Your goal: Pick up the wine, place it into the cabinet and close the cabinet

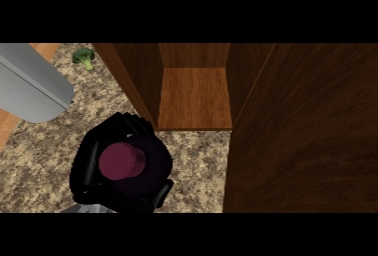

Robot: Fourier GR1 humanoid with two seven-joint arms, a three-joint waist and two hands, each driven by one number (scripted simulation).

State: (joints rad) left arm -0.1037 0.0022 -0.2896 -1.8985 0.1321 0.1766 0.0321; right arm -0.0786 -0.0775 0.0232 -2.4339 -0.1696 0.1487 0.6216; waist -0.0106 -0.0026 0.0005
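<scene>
Wine bottle seen from above, clasped by the curled fingers of one black hand, raised over the speckled surface, just before the open cabinet, which hand cannot be told.

I see the wine end-on from above, a dark maroon bottle with a round top facing me, held in the black hand above the counter. The cabinet stands just beyond it to the right, brown wood, open, its shelf bare.
</scene>
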